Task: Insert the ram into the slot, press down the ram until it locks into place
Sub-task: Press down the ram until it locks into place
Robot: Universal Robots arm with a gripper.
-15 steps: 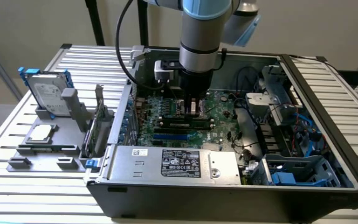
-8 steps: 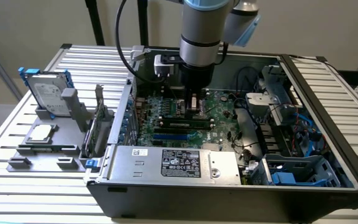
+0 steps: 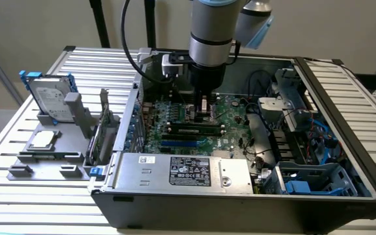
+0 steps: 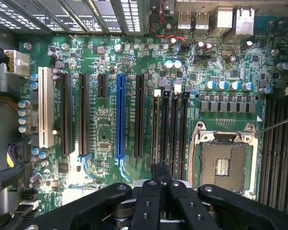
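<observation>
The ram [image 3: 195, 130], a dark-green stick with a pale label, stands lengthwise in one of the black memory slots [image 3: 189, 124] in the middle of the motherboard. My gripper [image 3: 204, 116] hangs straight over it, near the stick's middle, with its fingertips just above the top edge. I cannot tell whether they touch. In the wrist view the parallel slots [image 4: 175, 134] with white end latches run away from my gripper [image 4: 161, 173]. Its two dark fingers are pressed together, and nothing is visible between them.
The open computer case [image 3: 344, 122] lies on a slatted metal table. A blue socket [image 4: 120, 120] and a bare processor socket [image 4: 225, 163] flank the slots. The power supply [image 3: 181, 171] is at the front and cables [image 3: 266, 83] are at the back. A hard drive [image 3: 51, 100] and an upright card [image 3: 103, 132] stand outside on the exterior view's left.
</observation>
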